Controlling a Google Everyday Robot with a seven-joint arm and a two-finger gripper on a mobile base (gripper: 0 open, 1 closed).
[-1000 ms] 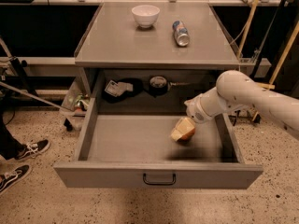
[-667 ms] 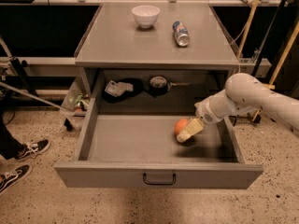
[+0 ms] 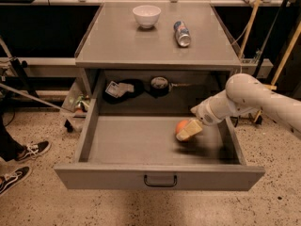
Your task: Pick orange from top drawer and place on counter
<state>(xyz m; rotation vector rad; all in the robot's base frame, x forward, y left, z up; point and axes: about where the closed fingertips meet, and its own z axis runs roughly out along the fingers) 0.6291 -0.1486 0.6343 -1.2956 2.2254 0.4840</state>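
Note:
The orange (image 3: 180, 125) lies on the floor of the open top drawer (image 3: 127, 142), right of its middle. My gripper (image 3: 189, 130) is down inside the drawer, right against the orange's right side, and covers part of it. My arm (image 3: 244, 98) reaches in from the right over the drawer's side wall. The counter (image 3: 127, 39) is the grey top above the drawer.
A white bowl (image 3: 146, 16) and a can lying on its side (image 3: 182, 33) are on the counter. Dark objects (image 3: 160, 85) and a packet (image 3: 118, 89) lie in the shaded back part of the drawer. A person's shoes (image 3: 19, 161) are at the left on the floor.
The arm has swung a little to the right and the gripper has shifted slightly. The orange, hidden behind the gripper a second ago, now shows at its left side.

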